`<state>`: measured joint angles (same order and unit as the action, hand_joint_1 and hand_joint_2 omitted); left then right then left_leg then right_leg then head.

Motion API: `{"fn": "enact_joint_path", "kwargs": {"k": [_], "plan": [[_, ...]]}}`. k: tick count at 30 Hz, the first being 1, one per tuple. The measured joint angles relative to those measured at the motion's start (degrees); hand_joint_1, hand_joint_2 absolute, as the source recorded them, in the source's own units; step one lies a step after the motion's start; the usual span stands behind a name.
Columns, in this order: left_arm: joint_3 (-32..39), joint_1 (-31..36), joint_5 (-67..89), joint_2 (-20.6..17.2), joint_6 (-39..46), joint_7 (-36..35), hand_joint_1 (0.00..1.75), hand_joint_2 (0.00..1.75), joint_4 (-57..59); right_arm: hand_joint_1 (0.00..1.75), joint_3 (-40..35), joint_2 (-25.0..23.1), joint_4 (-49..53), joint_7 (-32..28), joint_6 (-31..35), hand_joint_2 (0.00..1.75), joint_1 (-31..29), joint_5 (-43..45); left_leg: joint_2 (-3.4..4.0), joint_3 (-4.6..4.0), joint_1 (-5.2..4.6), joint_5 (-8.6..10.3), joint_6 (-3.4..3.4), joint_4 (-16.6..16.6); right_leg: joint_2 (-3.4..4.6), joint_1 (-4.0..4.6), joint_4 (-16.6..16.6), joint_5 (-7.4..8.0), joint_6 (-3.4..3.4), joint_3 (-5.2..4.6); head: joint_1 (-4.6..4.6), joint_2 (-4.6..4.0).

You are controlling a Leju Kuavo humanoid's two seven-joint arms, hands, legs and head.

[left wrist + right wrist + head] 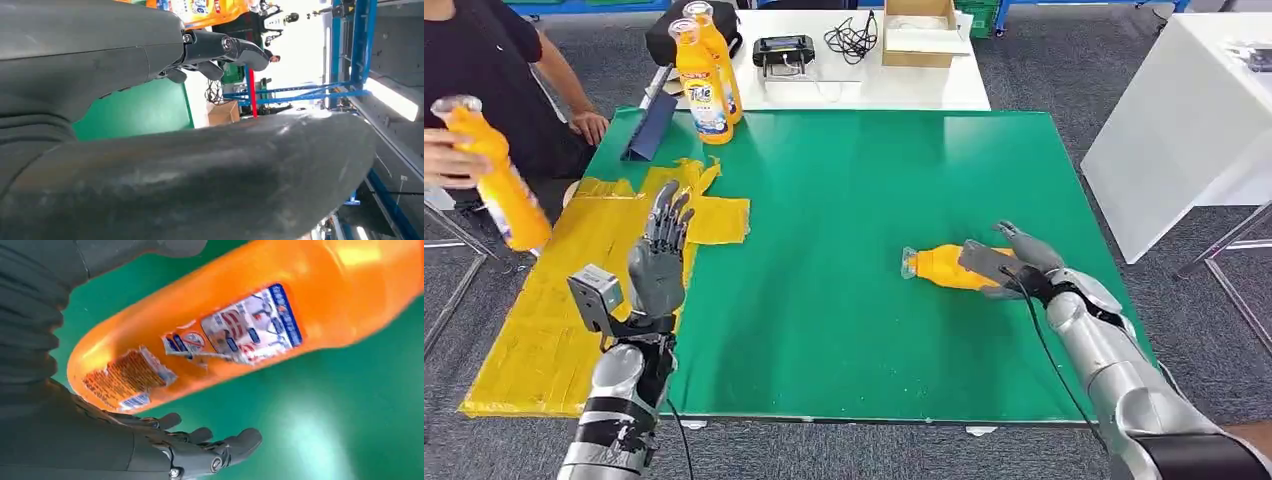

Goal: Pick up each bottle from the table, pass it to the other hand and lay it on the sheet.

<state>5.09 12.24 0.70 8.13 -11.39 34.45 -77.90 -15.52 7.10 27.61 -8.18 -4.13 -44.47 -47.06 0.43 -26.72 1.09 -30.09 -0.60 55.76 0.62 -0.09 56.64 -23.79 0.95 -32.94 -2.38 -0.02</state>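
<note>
Right hand: the right hand [1009, 262] reaches over the base end of an orange bottle [946, 267] lying on its side on the green table [854, 200]. In the right wrist view its thumb lies on one side of the bottle and its fingers [220, 450] on the other, spread and apart from the bottle's surface; whether it grips yet cannot be told.
Lying bottle: cap toward the robot's left, torn label [250, 325] facing the wrist camera.
Left hand: the left hand [660, 255] is raised, fingers straight and apart, holding nothing, over the edge where the yellow sheet [554, 310] meets the green surface.
Sheet: crumpled yellow, along the table's left side.
Standing bottles: two orange bottles [704, 75] stand upright at the table's far left corner, just beside each other.
Person: a person [494, 60] in black sits at the far left, holding another orange bottle [499, 185] tilted in one hand.
Behind: a white table [864, 70] bearing a cardboard box [919, 35] and cables.
</note>
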Motion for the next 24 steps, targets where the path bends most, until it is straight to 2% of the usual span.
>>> {"fn": "enact_joint_path", "kwargs": {"k": [6, 22, 24], "plan": [[-0.07, 0.12, 0.00, -0.07, 0.00, 0.00, 0.00, 0.00, 0.22, 0.00, -0.83, 0.39, -1.56, 0.22, -0.20, 1.75, -0.72, -0.04, 0.00, 0.00, 0.01, 0.00, 0.00, 0.00, 0.00, 0.01, 0.00, 0.00, 0.00, -0.01, 0.02, 0.00], [-2.23, 2.87, -2.45, -0.46, -1.57, 0.22, 0.00, 0.00, 3.54, 0.00, -6.84, 3.67, -6.69, 5.73, -10.04, 1.75, -1.86, -4.17, -0.03, 0.06, -0.01, -0.01, 0.00, 0.02, -0.03, 0.01, -0.01, 0.00, 0.00, 0.01, 0.00, 0.00], [-2.93, 3.45, -2.84, -0.46, -2.17, 0.48, 0.00, 0.00, 4.26, 1.75, -7.48, 4.64, -7.48, 7.28, -13.37, 1.75, -0.84, -3.80, -0.06, 0.21, 0.00, -0.03, 0.02, 0.02, -0.02, 0.03, -0.07, -0.02, 0.00, 0.08, 0.04, 0.00]]}}
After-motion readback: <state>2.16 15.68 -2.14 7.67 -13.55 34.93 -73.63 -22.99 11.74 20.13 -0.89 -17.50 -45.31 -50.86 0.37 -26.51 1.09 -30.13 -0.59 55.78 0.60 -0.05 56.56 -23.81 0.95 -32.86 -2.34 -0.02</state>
